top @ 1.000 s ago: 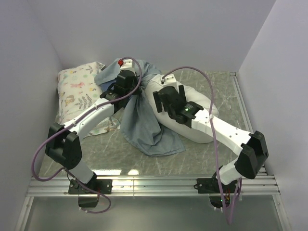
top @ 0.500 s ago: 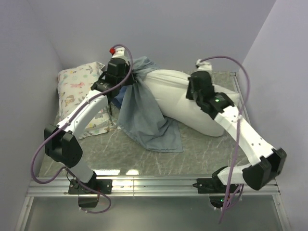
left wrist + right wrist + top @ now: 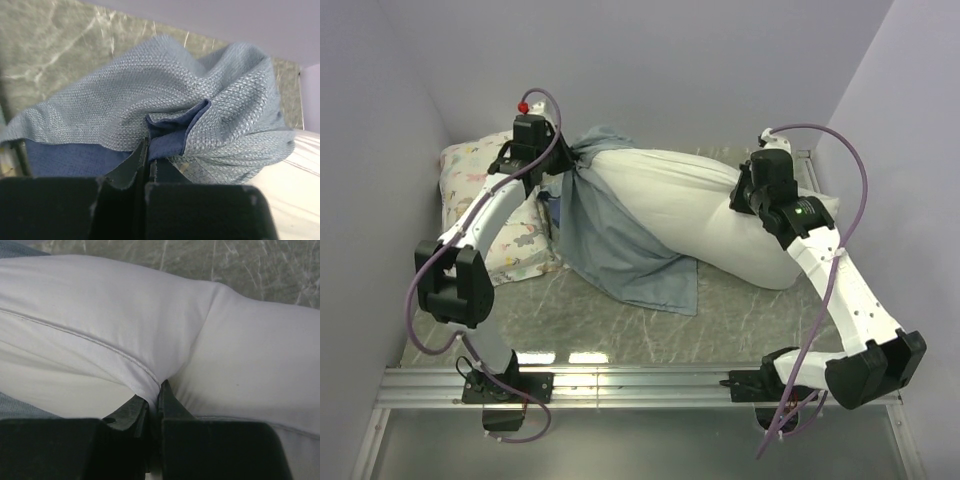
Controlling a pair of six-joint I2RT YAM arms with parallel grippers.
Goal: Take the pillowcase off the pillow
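1. The pillow (image 3: 670, 205) lies across the table (image 3: 740, 300), running from the back centre to the right side, and most of its white cover is bare.
2. The pillowcase (image 3: 620, 250) is bunched at the pillow's left end. Its pale grey-blue inner side faces up, and a wide flap spreads forward onto the table.
3. From above, the pillow's left end seems to be tucked under the bunched cloth, but the folds hide how far it goes in.
4. The left jaws are closed on a fold of the pillowcase (image 3: 125, 100) at its back-left corner. In the left wrist view, a darker blue strip shows under the pale weave right at the grip.
5. The right jaws are pinched shut on a ridge of the pillow's (image 3: 100, 305) white fabric, beside a stitched seam and near the pillow's right end.
6. A smaller floral pillow (image 3: 480, 180) lies at the back left, under the left arm (image 3: 495, 215). Its right edge is just beside the hanging pillowcase.
7. Marbled table (image 3: 250, 265) surface shows beyond the pillow in the right wrist view.
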